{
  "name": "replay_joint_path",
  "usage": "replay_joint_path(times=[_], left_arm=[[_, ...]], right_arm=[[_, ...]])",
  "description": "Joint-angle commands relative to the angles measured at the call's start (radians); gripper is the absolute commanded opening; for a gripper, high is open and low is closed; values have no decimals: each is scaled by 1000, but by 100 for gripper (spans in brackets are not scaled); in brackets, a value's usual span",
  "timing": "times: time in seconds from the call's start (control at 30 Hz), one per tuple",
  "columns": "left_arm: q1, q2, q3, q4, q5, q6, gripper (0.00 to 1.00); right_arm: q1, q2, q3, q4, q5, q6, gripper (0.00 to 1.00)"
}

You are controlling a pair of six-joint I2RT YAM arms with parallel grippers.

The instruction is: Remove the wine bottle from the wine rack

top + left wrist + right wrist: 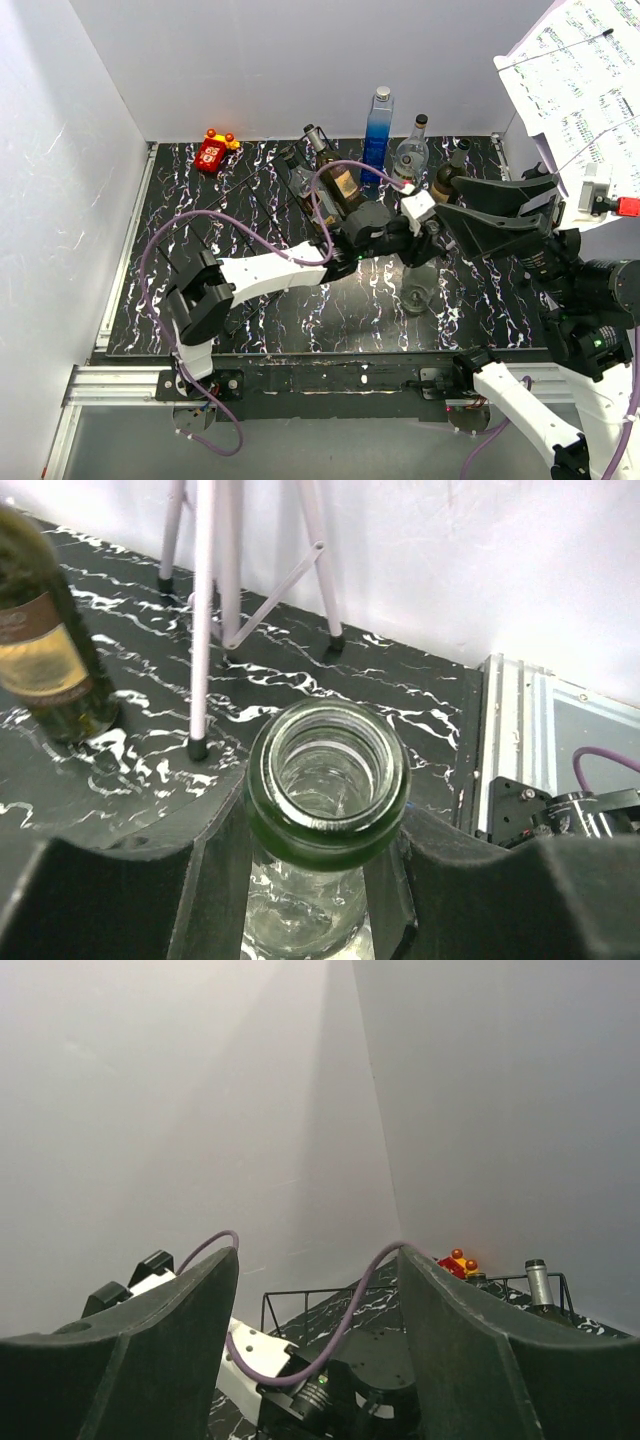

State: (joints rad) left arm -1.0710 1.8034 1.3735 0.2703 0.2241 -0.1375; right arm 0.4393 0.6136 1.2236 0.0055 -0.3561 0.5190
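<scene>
No legible writing: tan paper label [40, 645] on dark glass bottle [75, 712] blurred; white printed music sheets [580, 70] too small; white marks on small red toy [212, 152] indistinct.

Overhead and forward-facing right wrist share the wine rack [290, 195].

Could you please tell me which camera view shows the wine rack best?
Top external: the wine rack shows more of its lattice from above. Right wrist catches only a few wires; left wrist shows none.
</scene>
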Motion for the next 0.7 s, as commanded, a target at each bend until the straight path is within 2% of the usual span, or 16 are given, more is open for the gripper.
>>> replay_joint_path(times=[0.0,0.27,0.4,0.43,0.53,0.67], left_arm=[[-33,17,171,152,44,-28,0],[-63,97,268,81,55,-27,2],[-64,97,269,60,50,-27,52],[-64,97,272,52,52,-27,61],[-64,96,272,32,54,-27,75],[-66,79,248,43,35,-25,81]], right_arm=[[4,-8,34,50,23,1,73],[3,-23,22,30,40,-28,73],[3,-28,16,25,54,-39,74],[3,-25,16,24,55,-40,74],[3,-23,17,24,59,-39,74],[4,-29,16,22,68,-39,74]])
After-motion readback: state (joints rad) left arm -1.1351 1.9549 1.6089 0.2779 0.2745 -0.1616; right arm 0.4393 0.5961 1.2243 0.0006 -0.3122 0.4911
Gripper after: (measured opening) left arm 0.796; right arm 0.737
